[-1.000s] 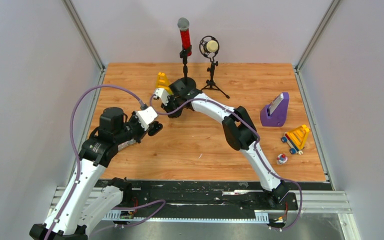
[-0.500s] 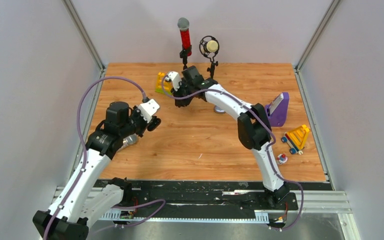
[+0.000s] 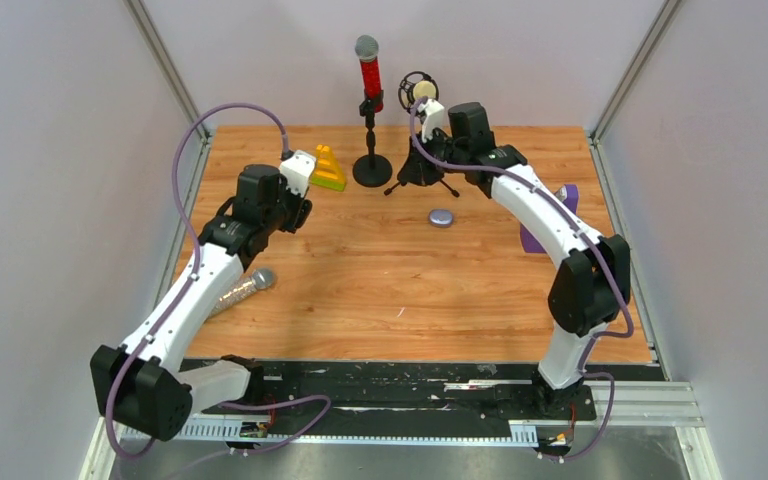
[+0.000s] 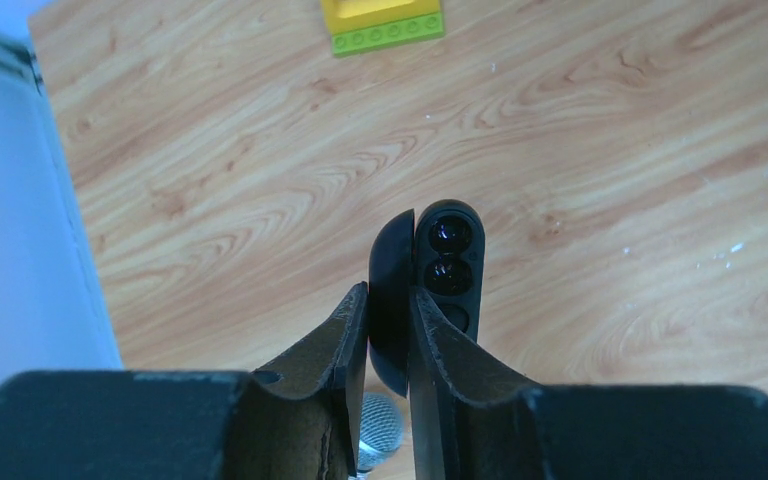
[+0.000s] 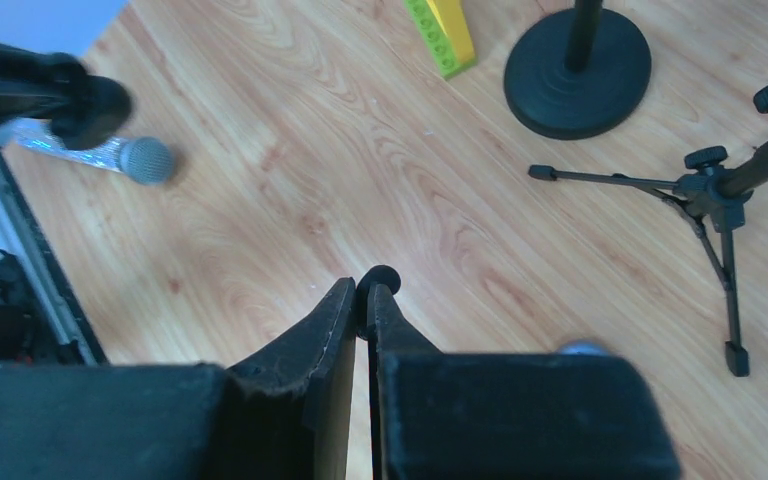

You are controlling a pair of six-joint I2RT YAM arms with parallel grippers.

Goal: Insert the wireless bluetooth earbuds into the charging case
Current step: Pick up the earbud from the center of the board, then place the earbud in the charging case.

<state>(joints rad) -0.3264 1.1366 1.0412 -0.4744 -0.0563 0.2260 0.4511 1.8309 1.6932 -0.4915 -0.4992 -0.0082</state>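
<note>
My left gripper [image 4: 388, 295] is shut on a black charging case [image 4: 450, 262], clamping its hinged lid [image 4: 392, 260]. The case hangs open above the wood floor. Its inner face shows glossy dark round sockets; I cannot tell whether a bud sits in them. In the top view the left gripper [image 3: 293, 212] is at the left, near the yellow block. My right gripper [image 5: 362, 290] is shut on one tiny black earbud [image 5: 384, 277], which pokes out past the fingertips. The right gripper [image 3: 423, 160] hangs at the back by the tripod. No purple buds show.
A small lavender oval case [image 3: 442, 216] lies closed mid-table. A red microphone on a round-base stand [image 3: 369, 75] and a cream microphone on a tripod [image 3: 422, 93] stand at the back. A yellow-green block [image 3: 327, 170] and a silver microphone [image 3: 238, 290] are at the left. A purple stand [image 3: 563, 196] is behind the right arm.
The right arm swung from the yellow block rightward to the tripod, uncovering the lavender case. The left gripper moved toward the back left. Both grips stayed shut.
</note>
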